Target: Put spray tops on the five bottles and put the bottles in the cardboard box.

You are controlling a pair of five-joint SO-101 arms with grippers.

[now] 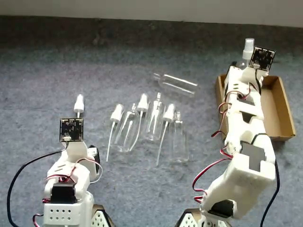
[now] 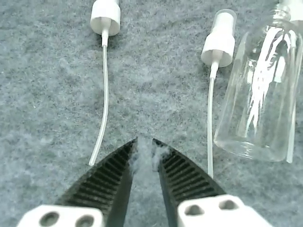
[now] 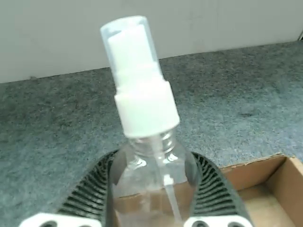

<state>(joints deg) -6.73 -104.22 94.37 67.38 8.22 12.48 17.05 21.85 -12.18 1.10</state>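
The right pincer [image 3: 154,158] grips a capped bottle [image 3: 151,189] by the box [image 3: 255,175], apparently for packing. The left pincer [image 2: 144,142] is closed and empty over loose tops [image 2: 105,14].

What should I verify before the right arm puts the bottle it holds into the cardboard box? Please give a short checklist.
1. Spray top seated on the held bottle: ok.
2. Right pincer grips the bottle on both sides: ok.
3. Bottle directly above the cardboard box: cannot tell; it seems near the far end.
4. Free space in the box: ok, its visible floor is bare.
5. Left pincer out of the way: ok, empty, over the carpet beside loose spray tops.
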